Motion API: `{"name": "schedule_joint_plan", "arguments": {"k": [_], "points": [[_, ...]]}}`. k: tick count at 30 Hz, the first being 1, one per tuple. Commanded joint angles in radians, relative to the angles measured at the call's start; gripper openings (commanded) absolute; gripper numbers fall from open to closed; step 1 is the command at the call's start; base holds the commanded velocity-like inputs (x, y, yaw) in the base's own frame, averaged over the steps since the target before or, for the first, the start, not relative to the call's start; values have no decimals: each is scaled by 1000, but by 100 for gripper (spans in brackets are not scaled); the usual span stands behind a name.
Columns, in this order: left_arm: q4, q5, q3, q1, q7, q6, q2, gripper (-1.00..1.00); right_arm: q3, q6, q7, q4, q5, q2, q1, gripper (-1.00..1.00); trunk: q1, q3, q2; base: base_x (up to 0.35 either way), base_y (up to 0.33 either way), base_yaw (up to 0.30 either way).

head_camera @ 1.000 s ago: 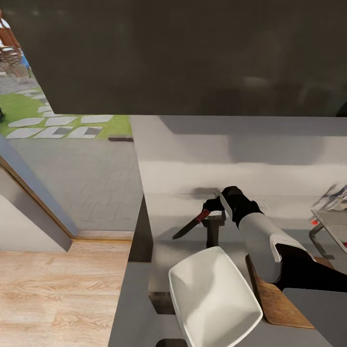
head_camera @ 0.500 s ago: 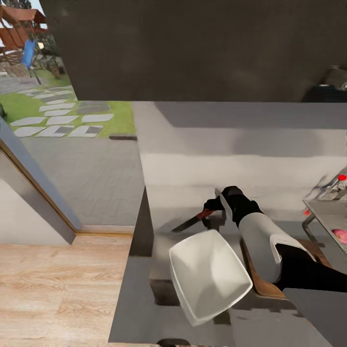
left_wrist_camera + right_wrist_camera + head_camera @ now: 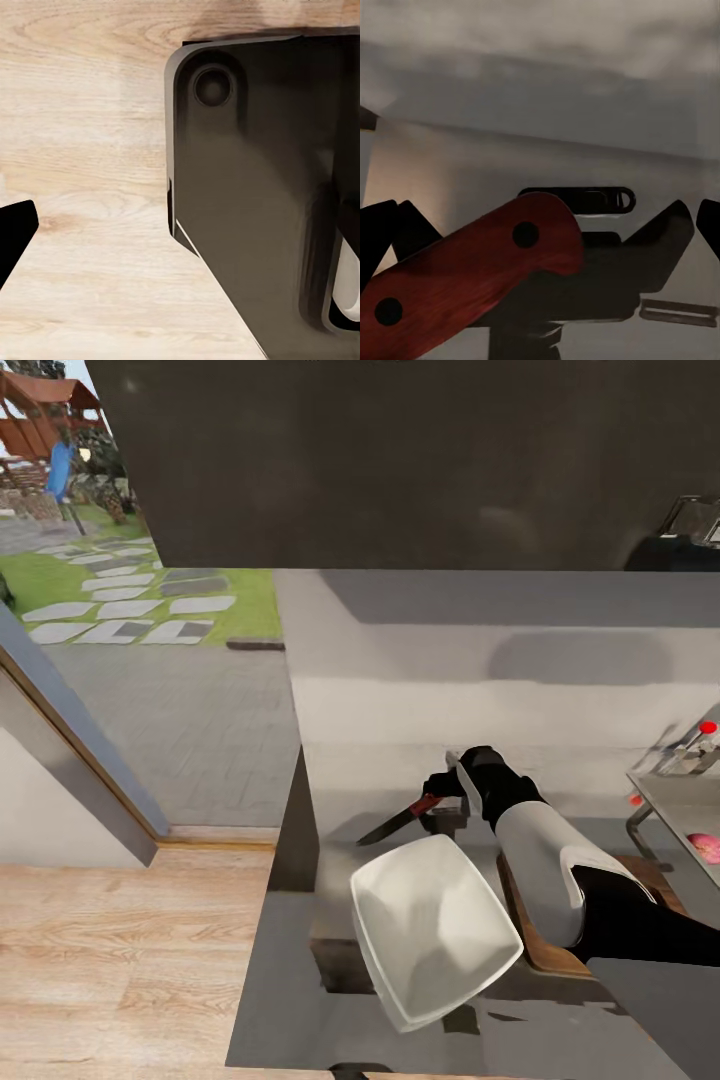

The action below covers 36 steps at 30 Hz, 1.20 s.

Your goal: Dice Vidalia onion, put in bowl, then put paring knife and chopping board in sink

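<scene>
My right gripper [image 3: 440,798] is open around the paring knife's red handle just above the countertop [image 3: 280,1000]. The dark blade points left, away from the sink. In the right wrist view the red riveted handle of the knife [image 3: 472,277] runs across my right gripper [image 3: 536,225]. The white bowl [image 3: 435,930] sits just in front of the knife. The chopping board [image 3: 555,960] lies right of the bowl, mostly under my right forearm. The pink Vidalia onion [image 3: 705,848] lies in the sink [image 3: 680,800] at the far right. One black finger [image 3: 15,236] of the left gripper hangs over the wooden floor.
The countertop's left end drops off to a wooden floor [image 3: 120,960], with an open doorway onto paving and grass beyond. A dark wall cabinet [image 3: 400,460] hangs over the counter. The faucet's red knob [image 3: 709,727] stands behind the sink. My dark base [image 3: 255,187] is below the left wrist.
The camera shifted after the earliest frame, bringing the onion in the sink into view. The right arm and the knife keep the same pose.
</scene>
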Motion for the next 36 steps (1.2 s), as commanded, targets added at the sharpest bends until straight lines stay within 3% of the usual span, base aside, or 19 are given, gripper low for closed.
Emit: {"name": "schedule_joint_plan", "arguments": {"k": [1,36], "points": [[-1,0,0,0,0,-2,0,100,-5,7,12,4,21,1,0,100,1,-2,-1,0,0,0],[0,0,-1,0,0,-2,0,100,-5,7,11,4,22,1,2,100,1,-2,-1,52,-48,0]]}}
